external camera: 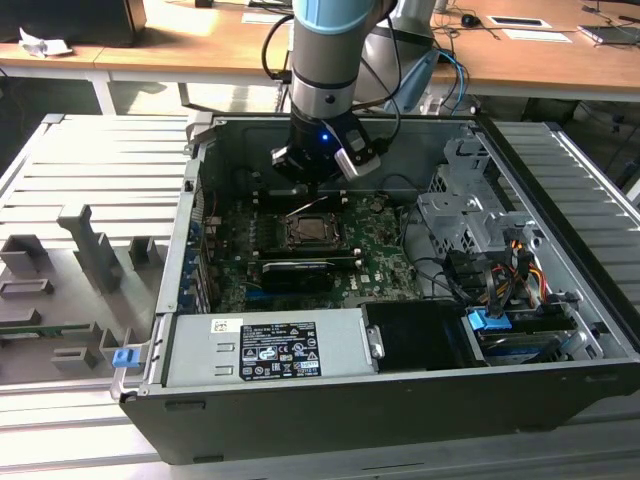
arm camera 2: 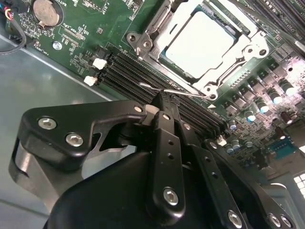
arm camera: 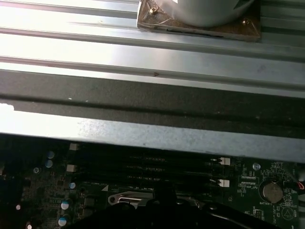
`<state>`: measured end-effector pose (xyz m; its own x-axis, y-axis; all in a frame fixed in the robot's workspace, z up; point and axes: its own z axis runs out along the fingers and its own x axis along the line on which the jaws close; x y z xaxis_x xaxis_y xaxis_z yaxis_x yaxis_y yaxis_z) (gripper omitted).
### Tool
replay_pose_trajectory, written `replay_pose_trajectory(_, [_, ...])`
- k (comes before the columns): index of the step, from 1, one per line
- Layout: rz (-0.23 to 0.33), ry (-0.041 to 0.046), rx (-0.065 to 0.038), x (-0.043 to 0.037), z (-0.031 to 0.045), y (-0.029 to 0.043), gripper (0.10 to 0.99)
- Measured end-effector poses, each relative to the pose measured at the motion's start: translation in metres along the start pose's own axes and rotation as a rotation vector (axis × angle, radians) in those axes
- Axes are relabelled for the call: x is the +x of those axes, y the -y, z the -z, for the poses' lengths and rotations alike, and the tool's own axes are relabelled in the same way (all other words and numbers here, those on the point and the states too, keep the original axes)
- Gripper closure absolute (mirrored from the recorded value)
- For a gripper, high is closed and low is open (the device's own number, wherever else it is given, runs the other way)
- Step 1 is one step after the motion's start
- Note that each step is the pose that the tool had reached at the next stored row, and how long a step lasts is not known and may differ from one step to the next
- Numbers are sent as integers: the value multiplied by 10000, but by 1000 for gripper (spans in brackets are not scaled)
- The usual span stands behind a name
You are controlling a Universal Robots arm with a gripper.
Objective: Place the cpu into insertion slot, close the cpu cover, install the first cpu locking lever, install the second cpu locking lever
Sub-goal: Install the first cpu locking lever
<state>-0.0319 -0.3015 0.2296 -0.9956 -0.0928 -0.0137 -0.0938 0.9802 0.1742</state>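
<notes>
The gripper (arm camera 2: 161, 98) hangs inside the open computer case (external camera: 560, 300), just above the motherboard (external camera: 375, 250) at the far edge of the insertion slot (external camera: 312, 232). In the second wrist view its black fingers (arm camera 2: 164, 129) come together at the tip, jaws closed, right against a thin wire locking lever (arm camera 2: 174, 91) that stands raised over the black memory slots (arm camera 2: 138, 71); whether they actually pinch the wire is hard to judge. The cpu (arm camera 2: 201, 36) sits in the socket, its pale metal face showing through the cut-out of the cpu cover (arm camera 2: 243, 55), which lies down over it. A coin battery (arm camera 2: 45, 12) sits near the board's corner.
</notes>
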Motion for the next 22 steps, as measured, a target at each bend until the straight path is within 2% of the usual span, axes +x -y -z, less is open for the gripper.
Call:
replay_pose_trajectory(15, [15, -1, -3, -6, -24, 4, 980])
replay_pose_trajectory(19, [15, -2, -2, -58, -66, 10, 980])
replay_pose_trajectory(22, [1, 1, -1, -122, -138, 24, 980])
